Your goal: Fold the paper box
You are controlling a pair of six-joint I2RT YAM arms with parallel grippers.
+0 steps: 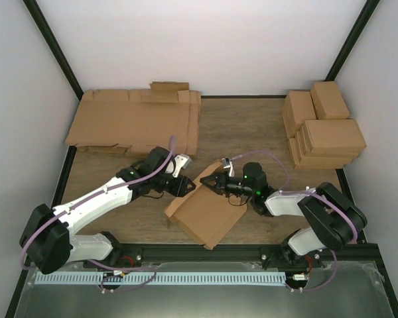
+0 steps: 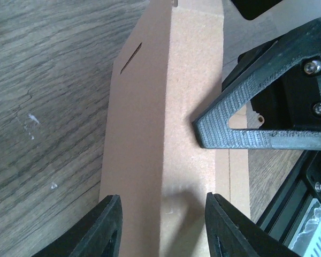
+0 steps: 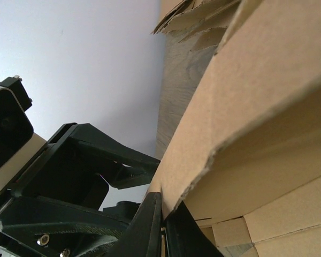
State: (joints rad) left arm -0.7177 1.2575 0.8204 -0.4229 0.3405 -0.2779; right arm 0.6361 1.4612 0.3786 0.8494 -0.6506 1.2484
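Top view. Paper box (image 1: 209, 218) close to the middle of the near edge of the bench (image 1: 252, 129), lying askew, long axis on a diagonal from near-left toward far-right. Nearest corner almost at the black rail (image 1: 205, 254) along that edge, so little room there. Bare wood to the left of it, and a wide bare strip beyond it toward the far edge. Far-left corner taken by flat cardboard sheets (image 1: 132, 122), far-right corner by finished boxes (image 1: 322, 129), both well apart from the paper box. Left tool (image 1: 184, 187) and right tool (image 1: 211, 183) tip to tip, just beside each other, about midway along the far-left side of the paper box.

Left wrist view. Left tool with fingers (image 2: 109, 227) apart, one on each side of a folded crease running straight away from the camera; contact with the cardboard impossible to tell. A narrow slot cut in the left-hand face. Open wood grain on the left. On the right, one textured finger (image 2: 219, 136) of the right tool, tip against the cardboard.

Right wrist view. Right tool closed together, tips pinching the thin edge of a paper box flap. Cardboard rising up and to the right, filling that side. Black frame of the left tool at lower left, pale wall behind.
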